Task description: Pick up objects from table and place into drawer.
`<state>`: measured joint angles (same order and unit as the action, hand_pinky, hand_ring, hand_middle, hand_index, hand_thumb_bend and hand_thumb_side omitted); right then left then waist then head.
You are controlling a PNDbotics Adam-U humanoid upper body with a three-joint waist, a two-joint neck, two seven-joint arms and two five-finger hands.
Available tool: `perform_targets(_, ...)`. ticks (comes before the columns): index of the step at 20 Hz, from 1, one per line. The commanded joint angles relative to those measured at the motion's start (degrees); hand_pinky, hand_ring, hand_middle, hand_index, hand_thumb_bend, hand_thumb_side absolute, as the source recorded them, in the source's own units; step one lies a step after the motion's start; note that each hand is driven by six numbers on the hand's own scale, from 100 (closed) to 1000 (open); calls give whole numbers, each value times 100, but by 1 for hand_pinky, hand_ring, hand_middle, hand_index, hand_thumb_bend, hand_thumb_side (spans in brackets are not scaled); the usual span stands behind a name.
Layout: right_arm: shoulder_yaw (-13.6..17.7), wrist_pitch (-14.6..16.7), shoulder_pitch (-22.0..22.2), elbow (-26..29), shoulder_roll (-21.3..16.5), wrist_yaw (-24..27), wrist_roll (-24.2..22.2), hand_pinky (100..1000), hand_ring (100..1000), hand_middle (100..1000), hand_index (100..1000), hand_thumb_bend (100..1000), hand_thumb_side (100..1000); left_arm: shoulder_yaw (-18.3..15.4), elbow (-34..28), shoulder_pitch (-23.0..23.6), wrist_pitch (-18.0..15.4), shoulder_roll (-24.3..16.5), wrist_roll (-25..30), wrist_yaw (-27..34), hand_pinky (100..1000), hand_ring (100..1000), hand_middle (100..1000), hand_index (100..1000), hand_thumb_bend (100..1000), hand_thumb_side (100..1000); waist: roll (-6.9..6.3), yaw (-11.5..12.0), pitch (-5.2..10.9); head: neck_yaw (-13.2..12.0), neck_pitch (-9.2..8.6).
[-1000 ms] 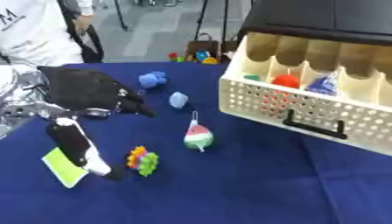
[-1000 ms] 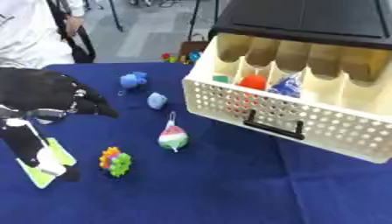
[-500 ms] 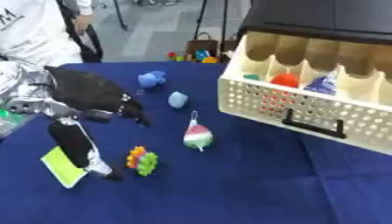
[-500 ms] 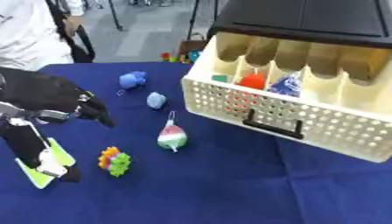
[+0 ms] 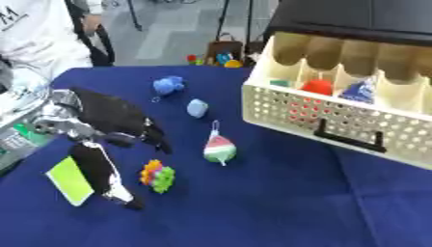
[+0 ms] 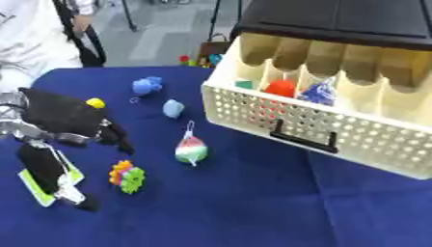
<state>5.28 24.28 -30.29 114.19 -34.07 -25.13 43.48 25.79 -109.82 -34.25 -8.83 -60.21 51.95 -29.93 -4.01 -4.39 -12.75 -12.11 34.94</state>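
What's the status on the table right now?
Left hand over the table's left side, fingers open, holding nothing. Right hand unseen. Watermelon toy and spiky toy on cloth. Drawer open, path clear.

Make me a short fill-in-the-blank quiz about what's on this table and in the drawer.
1. The tablecloth is dark ____.
2. The drawer has a black ____ on its front.
3. The watermelon-coloured toy lies ____ the drawer, on the cloth.
4. The round object in the drawer is ____.

Missing words: blue; handle; outside; red
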Motion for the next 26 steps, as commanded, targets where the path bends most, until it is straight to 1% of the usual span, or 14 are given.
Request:
perform_targets(1,19,60,-96,40,-98,17,72,547,608,610,723,100,740,2,142,-167,-71,-38,2,-140,636,791,781,935,559,777,8,-9,68,-31,-71)
perform_targets(4,16,59,-94,40,-92,13,72,543,607,607,722,100,744,22,301,-247,-119,45,2,-330,630,789,788,937,494,751,4,-20,49,-37,-97)
perform_targets(6,15,58,-96,40,-86,11,73,542,606,606,722,100,745,32,389,-295,-145,93,2,-467,633,791,788,937,489,743,2,-23,35,-35,-117)
perform_targets(13,6,54,-106,40,-74,4,73,539,605,604,721,100,747,138,684,-400,-288,220,2,-817,640,801,800,933,507,752,-5,-27,0,-51,-145)
perform_targets(14,6,54,-106,40,-74,3,74,539,605,604,721,100,747,144,707,-407,-302,229,2,-831,640,801,800,933,507,752,-5,-27,-1,-51,-145)
perform_targets(15,7,54,-107,40,-73,3,76,540,605,605,721,100,748,155,730,-406,-311,238,2,-834,640,801,799,923,524,772,-4,-28,-5,-53,-146)
perform_targets(21,4,49,-127,40,-55,6,107,543,605,606,720,100,753,341,1028,-417,-328,321,2,-800,640,803,793,917,558,767,-2,-45,-33,-68,-157)
perform_targets(26,4,39,-128,40,-50,2,124,544,604,606,720,100,757,387,1190,-415,-396,350,2,-865,637,799,786,906,579,755,-4,-47,-41,-72,-168)
